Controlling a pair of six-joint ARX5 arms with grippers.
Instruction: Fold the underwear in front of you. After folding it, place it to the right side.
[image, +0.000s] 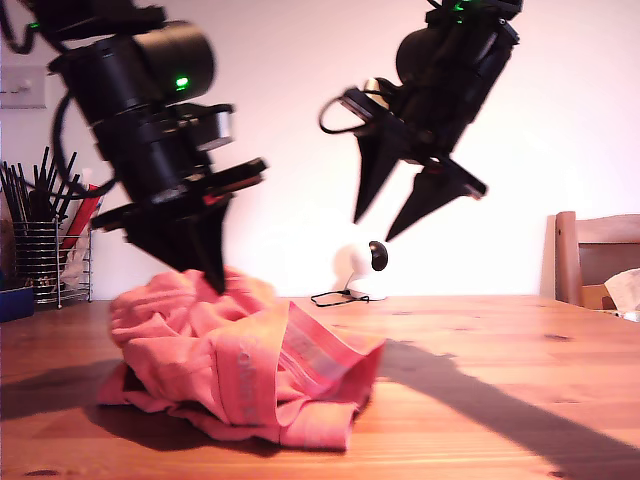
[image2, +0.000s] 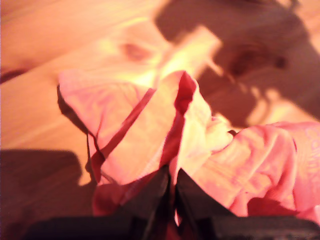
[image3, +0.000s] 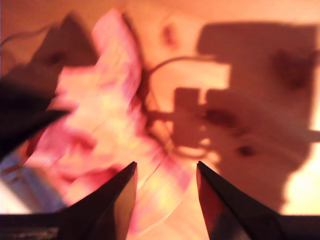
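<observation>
The wooden table (image: 500, 380) bears the crumpled underwear (image: 235, 365) at seven o'clock in the exterior view. My first gripper (image2: 172, 192), jaws closed, pinches its cloth; my second gripper (image3: 165, 175), blurred, hangs spread and empty above.

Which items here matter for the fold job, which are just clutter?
Job:
- underwear, crumpled on the table
- my first gripper, shut on it
- my second gripper, open above

Clutter:
- white camera with cable
- wire holder of sticks
- chair

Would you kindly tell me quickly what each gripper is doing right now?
My first gripper: shut on the crumpled coral-red cloth underwear.
My second gripper: open, holding nothing, raised above the table.
</observation>
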